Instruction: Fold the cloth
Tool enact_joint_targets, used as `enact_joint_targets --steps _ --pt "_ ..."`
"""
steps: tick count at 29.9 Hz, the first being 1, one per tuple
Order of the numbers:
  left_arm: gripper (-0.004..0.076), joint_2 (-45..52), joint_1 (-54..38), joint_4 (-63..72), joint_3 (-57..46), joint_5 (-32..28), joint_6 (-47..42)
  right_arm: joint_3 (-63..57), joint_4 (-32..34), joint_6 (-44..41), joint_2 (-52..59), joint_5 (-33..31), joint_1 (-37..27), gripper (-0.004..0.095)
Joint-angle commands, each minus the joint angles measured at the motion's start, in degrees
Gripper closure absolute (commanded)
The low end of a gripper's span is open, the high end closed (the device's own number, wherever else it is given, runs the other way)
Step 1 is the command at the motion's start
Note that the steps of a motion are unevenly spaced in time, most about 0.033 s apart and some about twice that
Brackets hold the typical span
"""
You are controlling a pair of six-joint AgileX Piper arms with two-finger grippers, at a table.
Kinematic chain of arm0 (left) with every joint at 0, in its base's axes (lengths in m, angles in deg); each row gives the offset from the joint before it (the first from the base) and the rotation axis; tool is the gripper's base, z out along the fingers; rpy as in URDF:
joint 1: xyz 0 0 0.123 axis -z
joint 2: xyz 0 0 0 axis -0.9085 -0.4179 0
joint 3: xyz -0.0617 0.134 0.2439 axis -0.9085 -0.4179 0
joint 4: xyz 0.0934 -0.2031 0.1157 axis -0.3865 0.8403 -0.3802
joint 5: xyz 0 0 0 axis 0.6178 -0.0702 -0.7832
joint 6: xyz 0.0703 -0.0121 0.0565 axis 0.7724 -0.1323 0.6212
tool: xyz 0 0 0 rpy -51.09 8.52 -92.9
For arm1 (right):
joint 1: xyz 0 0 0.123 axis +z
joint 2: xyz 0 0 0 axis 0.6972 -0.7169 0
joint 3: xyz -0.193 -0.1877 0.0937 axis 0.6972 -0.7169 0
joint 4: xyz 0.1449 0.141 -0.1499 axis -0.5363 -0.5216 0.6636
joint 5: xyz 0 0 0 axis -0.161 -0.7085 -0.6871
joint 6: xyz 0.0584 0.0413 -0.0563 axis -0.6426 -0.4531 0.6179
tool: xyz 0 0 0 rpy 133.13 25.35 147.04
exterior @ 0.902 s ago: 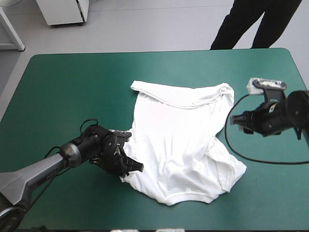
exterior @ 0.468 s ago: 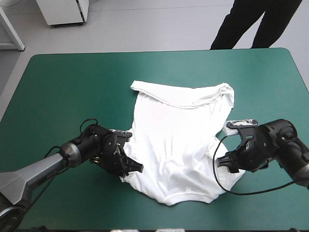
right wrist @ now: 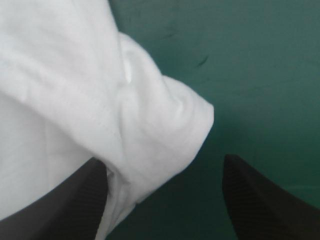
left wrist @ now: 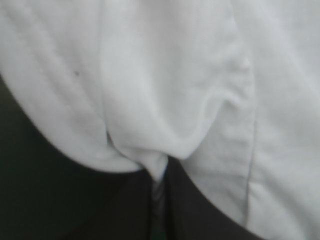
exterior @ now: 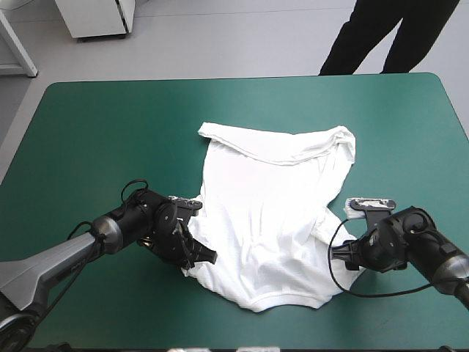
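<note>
Nothing is folded yet, as I judge it: the T-shirt (exterior: 271, 220) lies spread open and rumpled in the middle of the table (exterior: 95, 132), with every fold left to do. At the T-shirt's near left corner, the left gripper (exterior: 199, 255) is pinched tight on a tuck of cloth, its black fingers all but meeting. At the near right corner, the right gripper (right wrist: 162, 167) stands wide. The rounded corner lies below its open fingers, and it grasps nothing. The T-shirt's far edge is turned over on itself.
</note>
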Motion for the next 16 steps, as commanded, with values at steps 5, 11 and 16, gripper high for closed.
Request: enact_joint_targets --steps 5,11,16 --pt "0.0734 -0.68 0.04 0.02 -0.32 -3.08 0.60 -1.07 0.87 -2.08 -7.47 5.96 0.17 0.0324" --pt "0.0734 -0.68 0.04 0.02 -0.32 -2.62 0.60 -1.19 -3.45 -2.08 -13.68 6.46 0.17 0.0655" --pt "0.0734 -0.68 0.04 0.02 -0.32 -2.61 0.60 -1.08 -4.38 -1.25 -13.30 5.43 0.17 0.0923"
